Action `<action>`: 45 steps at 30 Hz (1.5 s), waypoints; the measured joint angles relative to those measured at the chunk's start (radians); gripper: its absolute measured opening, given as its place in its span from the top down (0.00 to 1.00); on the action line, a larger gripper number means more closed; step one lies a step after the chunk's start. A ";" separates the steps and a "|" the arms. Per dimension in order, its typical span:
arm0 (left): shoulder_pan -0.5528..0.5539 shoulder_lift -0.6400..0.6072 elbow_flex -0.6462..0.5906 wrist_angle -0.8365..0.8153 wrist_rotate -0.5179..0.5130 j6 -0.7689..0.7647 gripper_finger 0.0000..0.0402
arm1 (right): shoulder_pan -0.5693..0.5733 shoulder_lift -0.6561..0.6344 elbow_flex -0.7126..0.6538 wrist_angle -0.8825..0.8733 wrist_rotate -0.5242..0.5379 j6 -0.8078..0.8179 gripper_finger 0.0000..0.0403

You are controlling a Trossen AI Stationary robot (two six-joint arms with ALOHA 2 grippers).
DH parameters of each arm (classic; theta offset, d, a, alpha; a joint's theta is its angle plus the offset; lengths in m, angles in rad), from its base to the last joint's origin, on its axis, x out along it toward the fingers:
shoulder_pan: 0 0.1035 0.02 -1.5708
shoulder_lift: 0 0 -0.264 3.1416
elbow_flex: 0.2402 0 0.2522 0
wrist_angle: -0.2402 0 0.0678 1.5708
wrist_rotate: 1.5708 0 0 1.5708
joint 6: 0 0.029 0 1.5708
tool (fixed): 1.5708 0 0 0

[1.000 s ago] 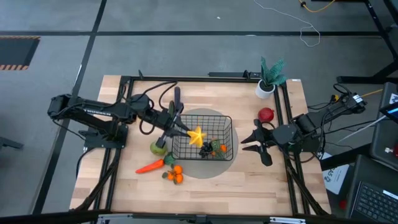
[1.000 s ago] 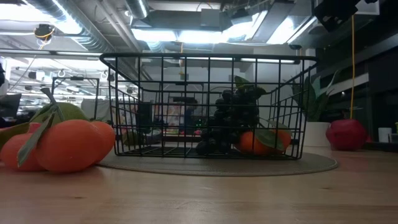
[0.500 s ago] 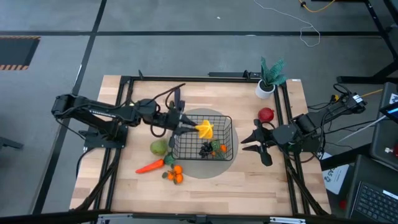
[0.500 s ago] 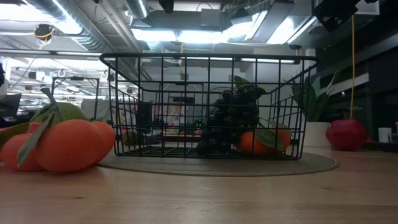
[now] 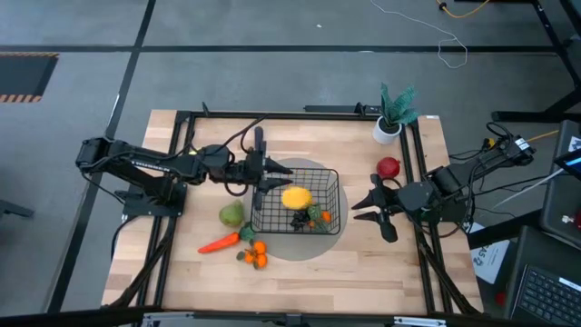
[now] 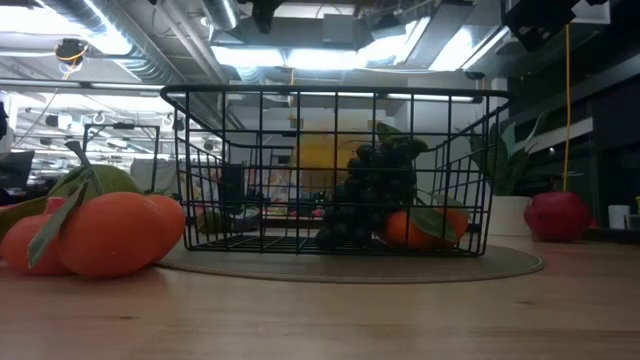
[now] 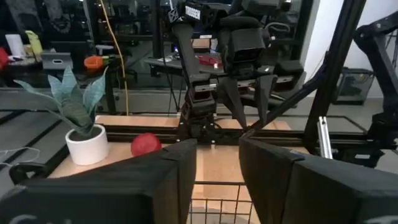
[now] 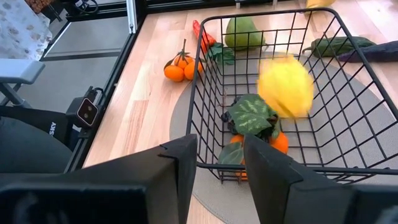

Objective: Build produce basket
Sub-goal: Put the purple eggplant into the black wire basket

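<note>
Left gripper (image 5: 274, 168) hovers over the basket (image 5: 331, 182) rim, fingers apart and empty; a blurred yellow piece (image 5: 296, 197) is falling into the basket, shape hard to make out. Right gripper (image 5: 367, 204) waits beside the basket, fingers spread.

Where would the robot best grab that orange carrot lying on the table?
Probably across the middle of the carrot's orange body, coming straight down from above. It lies flat on the bare wood, long and narrow, with its leafy end toward the oranges, so a gripper can close across its width there.
</note>
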State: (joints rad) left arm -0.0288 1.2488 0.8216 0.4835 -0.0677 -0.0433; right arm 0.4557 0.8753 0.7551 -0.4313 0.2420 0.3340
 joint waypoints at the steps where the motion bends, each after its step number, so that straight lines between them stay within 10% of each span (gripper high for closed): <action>1: 0.000 0.000 0.000 0.000 0.000 0.000 0.70 | 0.000 0.000 0.000 0.000 0.000 0.000 0.69; 22: 0.003 -0.043 0.003 -0.114 -0.062 0.000 0.70 | 0.000 0.000 0.000 -0.009 0.000 0.003 0.69; 33: 0.085 -0.094 0.003 -0.266 -0.751 -0.052 0.70 | 0.000 0.000 0.000 -0.008 0.000 0.003 0.69; 45: 0.366 -0.054 0.000 -0.402 -0.527 -0.296 0.69 | 0.000 0.000 0.000 -0.008 0.000 0.003 0.69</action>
State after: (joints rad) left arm 0.3372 1.1946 0.8215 0.0815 -0.5951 -0.3397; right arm 0.4560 0.8753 0.7551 -0.4393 0.2420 0.3367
